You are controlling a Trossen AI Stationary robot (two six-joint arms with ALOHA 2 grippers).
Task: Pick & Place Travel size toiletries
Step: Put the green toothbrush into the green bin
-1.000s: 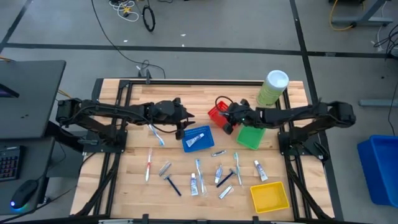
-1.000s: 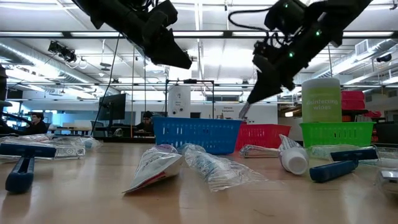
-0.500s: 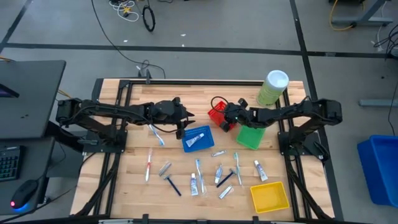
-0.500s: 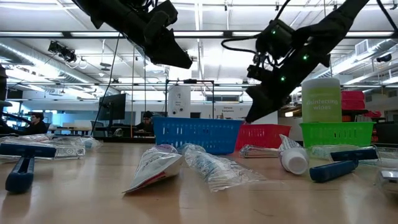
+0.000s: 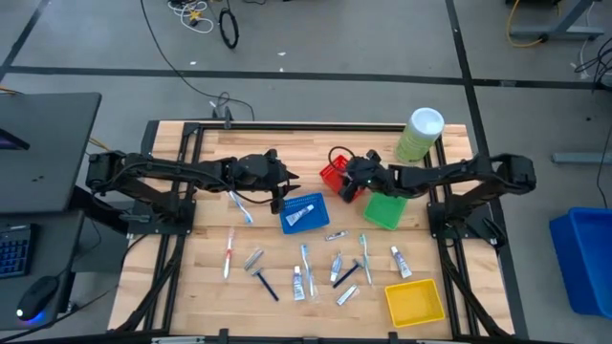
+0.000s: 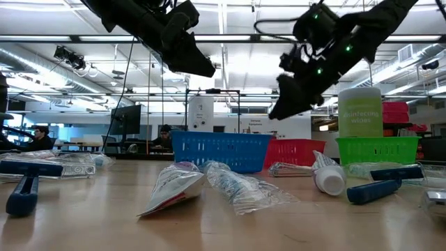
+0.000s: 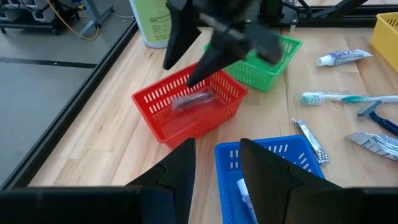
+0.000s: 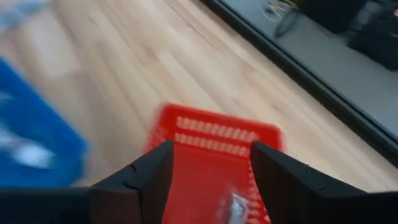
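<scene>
Travel size toiletries lie loose on the near half of the table: a pale blue toothbrush point(image 5: 239, 205), a red toothbrush point(image 5: 229, 253), a dark razor point(image 5: 264, 281) and small tubes point(image 5: 298, 283). One tube point(image 5: 304, 216) lies in the blue basket point(image 5: 316, 202). A wrapped item point(image 7: 193, 101) lies in the red basket point(image 5: 332, 175). My left gripper point(image 5: 282, 194) is open and empty, above the blue basket's left end. My right gripper point(image 5: 346, 183) is open and empty, above the red basket point(image 8: 217, 124).
A green basket point(image 5: 385, 210) stands right of the red one. A yellow basket point(image 5: 414, 301) stands at the near right. A big pale-green cylinder with a white lid point(image 5: 419, 134) stands at the far right. People sit in the room beyond the table.
My right gripper has dipped toward the red basket and then risen again above it. My left gripper has kept still.
</scene>
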